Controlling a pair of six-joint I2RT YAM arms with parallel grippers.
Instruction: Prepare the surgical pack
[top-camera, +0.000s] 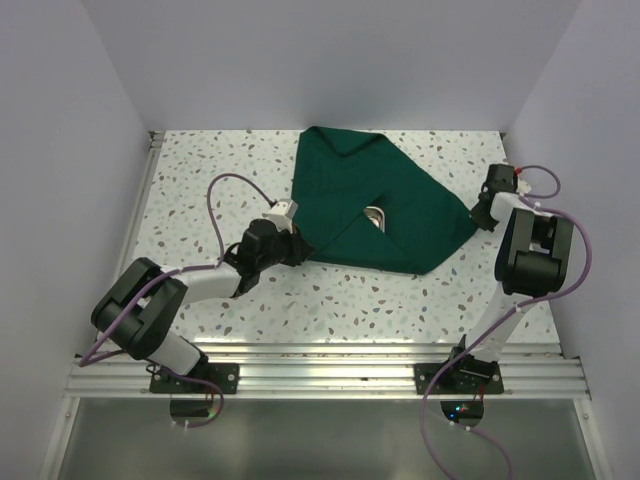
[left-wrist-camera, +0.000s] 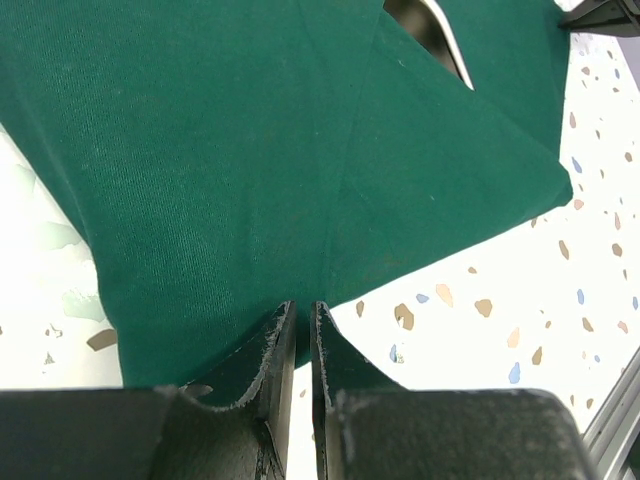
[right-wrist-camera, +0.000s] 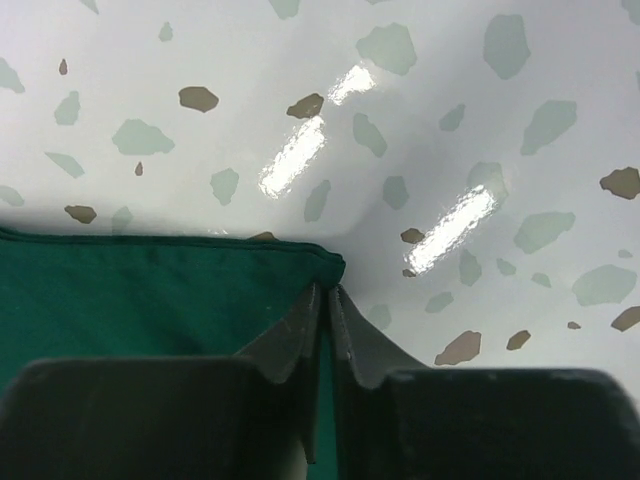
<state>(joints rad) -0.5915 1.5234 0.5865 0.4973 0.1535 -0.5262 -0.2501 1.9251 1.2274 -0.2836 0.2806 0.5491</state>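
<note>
Speckled table (right-wrist-camera: 300, 60), right gripper (right-wrist-camera: 325, 292) seemingly pinching pack (right-wrist-camera: 150, 290)

I'm looking down over my left gripper (left-wrist-camera: 303, 306), and the surgical pack (left-wrist-camera: 250, 150) fills most of the view, dark green, with fold lines running across it. The jaws are almost together right at the cloth's near edge. It looks pinched, though the slit is too dark to be certain. At the top, a shiny tray (left-wrist-camera: 440, 35) edge peeks through a gap. There's speckled table (left-wrist-camera: 500, 330) to the right.
</note>
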